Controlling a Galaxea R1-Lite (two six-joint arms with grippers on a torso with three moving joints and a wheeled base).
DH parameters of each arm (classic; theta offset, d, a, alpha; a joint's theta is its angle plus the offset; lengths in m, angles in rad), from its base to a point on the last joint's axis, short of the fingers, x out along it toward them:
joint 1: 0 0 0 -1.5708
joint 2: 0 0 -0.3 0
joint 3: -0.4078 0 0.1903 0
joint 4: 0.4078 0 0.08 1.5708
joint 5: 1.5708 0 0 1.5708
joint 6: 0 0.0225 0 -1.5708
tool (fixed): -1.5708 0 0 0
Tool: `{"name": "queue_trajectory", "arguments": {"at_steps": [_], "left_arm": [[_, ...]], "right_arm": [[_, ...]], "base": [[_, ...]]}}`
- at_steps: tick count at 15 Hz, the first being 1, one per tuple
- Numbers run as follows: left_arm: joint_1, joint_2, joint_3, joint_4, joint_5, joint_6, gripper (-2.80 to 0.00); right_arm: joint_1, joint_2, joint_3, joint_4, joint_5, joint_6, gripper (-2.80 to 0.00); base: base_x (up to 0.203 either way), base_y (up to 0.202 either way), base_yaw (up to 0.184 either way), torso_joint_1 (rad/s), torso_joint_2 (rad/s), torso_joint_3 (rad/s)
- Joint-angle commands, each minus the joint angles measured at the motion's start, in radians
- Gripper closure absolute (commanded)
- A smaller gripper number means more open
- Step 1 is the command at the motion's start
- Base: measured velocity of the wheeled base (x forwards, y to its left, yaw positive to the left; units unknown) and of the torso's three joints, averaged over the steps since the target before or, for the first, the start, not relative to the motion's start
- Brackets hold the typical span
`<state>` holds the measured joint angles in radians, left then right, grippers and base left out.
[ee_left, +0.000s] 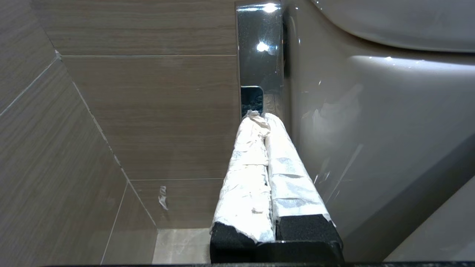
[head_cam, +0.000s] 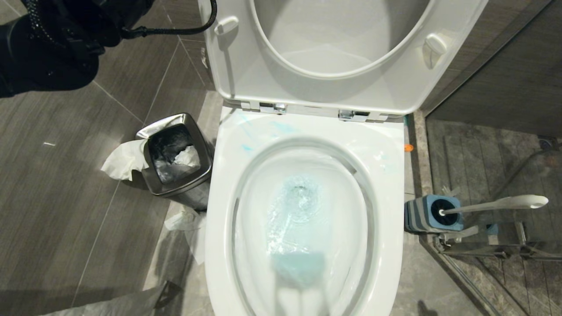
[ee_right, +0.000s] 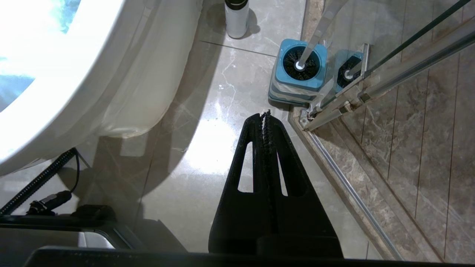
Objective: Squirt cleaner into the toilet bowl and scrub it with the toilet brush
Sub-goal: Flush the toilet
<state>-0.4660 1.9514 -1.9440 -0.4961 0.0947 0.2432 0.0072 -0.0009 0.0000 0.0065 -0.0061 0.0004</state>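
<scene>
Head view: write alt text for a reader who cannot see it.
An open white toilet bowl, seat and lid raised, holds turquoise cleaner tinting its water, with blue smears on the rim. The toilet brush sits in its blue holder on the robot's right; a steel bin with tissue stands on its left.

No lettering, brand mark, number or sign can be read on anything in view: the white toilet bowl [head_cam: 303, 131], the blue-and-grey holder of the toilet brush [head_cam: 432, 213] and the steel bin [head_cam: 175, 153] on the floor all show plain, unmarked surfaces.
</scene>
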Motion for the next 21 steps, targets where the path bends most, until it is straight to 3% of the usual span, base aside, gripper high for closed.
{"name": "queue_trajectory", "arguments": {"at_steps": [1,8,12,17,21], "left_arm": [[0.001,-0.015,-0.001,-0.007,0.002,0.013,0.00],[0.000,-0.205,-0.002,0.059,0.011,0.045,0.00],[0.000,-0.346,-0.003,0.162,0.014,0.057,0.00],[0.003,-0.413,-0.003,0.180,0.023,0.067,0.00],[0.003,-0.506,-0.003,0.398,0.081,0.067,0.00]], "right_arm": [[0.000,0.001,0.000,0.000,0.000,0.000,0.00],[0.000,0.001,0.000,0.000,0.000,0.000,0.00],[0.000,0.001,0.000,0.000,0.000,0.000,0.00],[0.000,0.001,0.000,0.000,0.000,0.000,0.00],[0.000,0.001,0.000,0.000,0.000,0.000,0.00]], "base": [[0.000,0.000,0.000,0.000,0.00,0.000],[0.000,0.000,0.000,0.000,0.00,0.000],[0.000,0.000,0.000,0.000,0.00,0.000],[0.000,0.000,0.000,0.000,0.00,0.000],[0.000,0.000,0.000,0.000,0.00,0.000]]}}
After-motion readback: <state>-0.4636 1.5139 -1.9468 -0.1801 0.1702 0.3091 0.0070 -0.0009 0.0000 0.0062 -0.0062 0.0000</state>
